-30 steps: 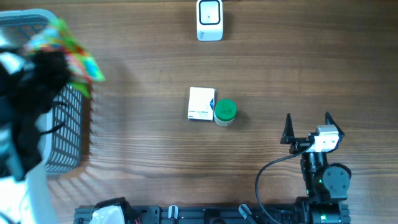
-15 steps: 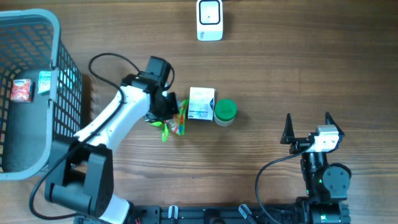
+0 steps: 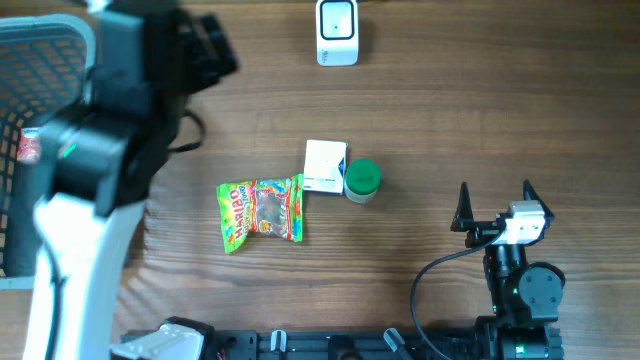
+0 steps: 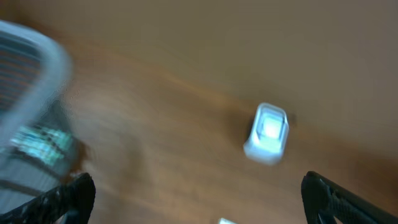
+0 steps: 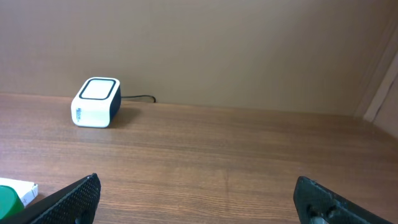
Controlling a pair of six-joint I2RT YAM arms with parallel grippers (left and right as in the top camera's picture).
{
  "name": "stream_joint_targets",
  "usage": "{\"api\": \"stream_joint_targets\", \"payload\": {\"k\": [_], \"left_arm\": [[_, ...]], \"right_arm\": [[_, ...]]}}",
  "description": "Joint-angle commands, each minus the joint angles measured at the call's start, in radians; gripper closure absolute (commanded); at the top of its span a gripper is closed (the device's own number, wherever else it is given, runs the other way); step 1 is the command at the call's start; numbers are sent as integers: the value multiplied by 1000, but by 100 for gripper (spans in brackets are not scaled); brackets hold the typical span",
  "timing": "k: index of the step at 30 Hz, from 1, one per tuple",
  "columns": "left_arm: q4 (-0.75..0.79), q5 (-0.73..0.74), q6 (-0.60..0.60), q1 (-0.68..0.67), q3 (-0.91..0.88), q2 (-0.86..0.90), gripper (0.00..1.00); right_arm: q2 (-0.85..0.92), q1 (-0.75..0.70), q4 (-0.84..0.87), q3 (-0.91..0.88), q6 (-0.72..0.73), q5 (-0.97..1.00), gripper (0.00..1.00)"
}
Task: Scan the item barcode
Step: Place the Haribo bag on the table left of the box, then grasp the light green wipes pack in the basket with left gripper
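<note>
Brown wood-grain desk (image 3: 470, 90) fills the overhead view, with a plain tan wall behind it in the wrist views. At the far left stands a grey wire basket (image 3: 40, 25), and a red-and-white packet (image 3: 30, 147) shows through its open top. The left arm (image 3: 75, 250) rises close under the overhead camera, large and blurred, and covers part of the basket. In the blurred left wrist view the left pincer (image 4: 199, 199) is spread wide. Its dark fingertips (image 4: 68, 196) sit at the two bottom corners of that picture and hold nothing, with only bare desk between them.

Right of the arm, a green-and-yellow gummy-sweet bag (image 3: 262, 210) lies flat on the desk near its middle. Its printed face is up, with red lettering along the left end and a picture of coloured sweets in the centre. The bag's right end lies just beside the lower corner of a small white cardboard box (image 3: 324, 166); whether they touch I cannot tell. A green-lidded round jar (image 3: 362, 180) stands against the box's right side.

Well apart from these, at the desk's far edge, sits a white block-shaped barcode scanner (image 3: 337, 32), with a black cable (image 5: 140, 98) running from its back.

At the right, near the front edge, the right pincer (image 3: 495, 195) points toward the far edge. It is fully parted and empty, clear of every item.
</note>
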Motion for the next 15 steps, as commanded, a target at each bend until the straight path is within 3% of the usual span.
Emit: {"api": "stream_joint_targets", "payload": {"k": [1,4,9,12,15], "left_arm": [[-102,-253,-190,158,6,-21,0],[-200,-210,-425,410,2,10,0],[-174,254,-439,821,2,95,0],[-193,309,-435,944,2,193,0],[-196,314,-429,964,2,304,0]], "right_arm": [[-6,3,5,-1,-5,-8,0],[-6,3,5,-1,-5,-8,0],[-6,3,5,-1,-5,-9,0],[-6,3,5,-1,-5,-8,0],[-6,3,5,-1,-5,-8,0]]}}
